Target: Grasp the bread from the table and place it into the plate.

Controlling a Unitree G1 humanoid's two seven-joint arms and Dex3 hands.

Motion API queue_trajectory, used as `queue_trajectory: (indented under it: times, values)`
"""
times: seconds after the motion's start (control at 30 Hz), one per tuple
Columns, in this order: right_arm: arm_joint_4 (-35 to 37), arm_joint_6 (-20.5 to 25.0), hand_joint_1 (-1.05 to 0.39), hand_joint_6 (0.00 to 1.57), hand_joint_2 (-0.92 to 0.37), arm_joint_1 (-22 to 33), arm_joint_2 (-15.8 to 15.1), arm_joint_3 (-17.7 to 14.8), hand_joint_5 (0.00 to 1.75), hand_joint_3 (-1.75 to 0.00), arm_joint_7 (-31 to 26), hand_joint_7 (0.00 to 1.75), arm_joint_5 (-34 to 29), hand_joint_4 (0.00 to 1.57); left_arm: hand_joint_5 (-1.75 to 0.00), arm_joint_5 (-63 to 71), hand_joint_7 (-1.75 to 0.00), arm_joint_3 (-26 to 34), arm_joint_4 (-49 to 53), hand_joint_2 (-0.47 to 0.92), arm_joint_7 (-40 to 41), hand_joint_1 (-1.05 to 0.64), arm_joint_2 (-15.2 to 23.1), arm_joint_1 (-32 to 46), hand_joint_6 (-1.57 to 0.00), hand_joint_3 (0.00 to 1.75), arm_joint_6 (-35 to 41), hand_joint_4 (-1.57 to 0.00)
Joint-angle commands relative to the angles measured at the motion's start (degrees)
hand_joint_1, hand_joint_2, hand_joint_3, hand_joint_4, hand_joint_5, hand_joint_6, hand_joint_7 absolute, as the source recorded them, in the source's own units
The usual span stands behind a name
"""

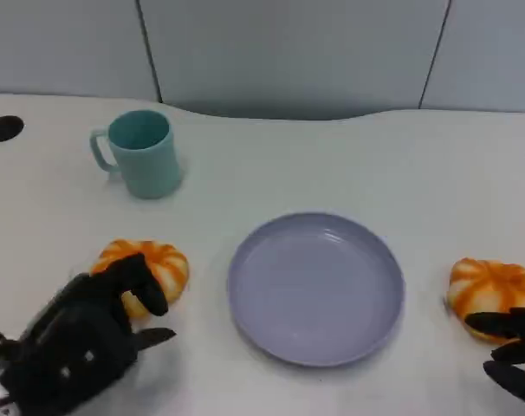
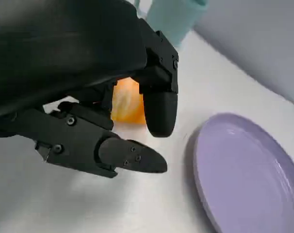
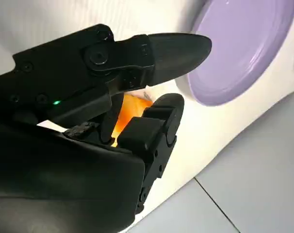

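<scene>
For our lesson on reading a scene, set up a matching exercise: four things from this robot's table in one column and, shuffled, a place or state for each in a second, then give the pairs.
Column one:
1. mug
2. plate
3. left bread
4. right bread

Column two:
A. lilac, nothing on it, mid-table
B. at the left hand, fingers reaching over it
C. teal, upright, far left
D. near the table's right side, by the right hand

Pairs: 1-C, 2-A, 3-B, 4-D
</scene>
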Motion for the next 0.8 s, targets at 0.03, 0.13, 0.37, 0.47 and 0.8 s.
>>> queue_trajectory:
  times: [0.03, 0.13, 0.37, 0.47, 0.8]
  values:
    - [-0.8, 0.9, -0.27, 0.81, -0.92, -0.2, -0.3, 0.2, 0.63, -0.33, -0.5, 0.0, -0.4, 0.66, -1.51, 15.0, -1.16, -2.0, -5.2, 0.91, 11.2, -0.52, 5.3, 1.6, -0.34, 0.02, -5.7, -0.38]
    - [-0.3, 0.2, -0.24, 0.81, -0.92, -0.6, -0.4, 0.5, 0.64, -0.33, -0.6, 0.0, -0.4, 0.66, -0.86, 25.1, -0.26, -2.4, -13.6, 0.92, 10.0, -0.56, 8.4, 2.0, -0.56, 0.01, -1.8, -0.36]
    - [-0.7, 0.4, -0.27, 0.81, -0.92, -0.7, 0.2, 1.0, 0.66, -0.34, -0.7, 0.0, -0.7, 0.68, -0.38, 31.4, 0.0, -3.9, -20.9, 0.91, -6.3, -0.73, 12.4, -1.9, -0.3, 0.0, 6.7, -0.14]
    - [-0.8, 0.4, -0.28, 0.82, -0.92, -0.6, 0.2, 1.2, 0.68, -0.34, -0.8, 0.01, -0.9, 0.68, -0.27, 31.5, 0.0, -4.7, -21.0, 0.9, -10.9, -0.76, 12.8, -3.9, -0.21, 0.0, 8.4, -0.09]
    - [-1.0, -0.3, -0.27, 0.82, -0.92, -0.1, 0.5, 0.7, 0.71, -0.34, -0.6, 0.0, 0.2, 0.65, -0.08, 30.1, 0.0, -8.9, -15.5, 0.87, -24.5, -0.84, 11.0, -12.5, -0.04, 0.0, 14.1, 0.0]
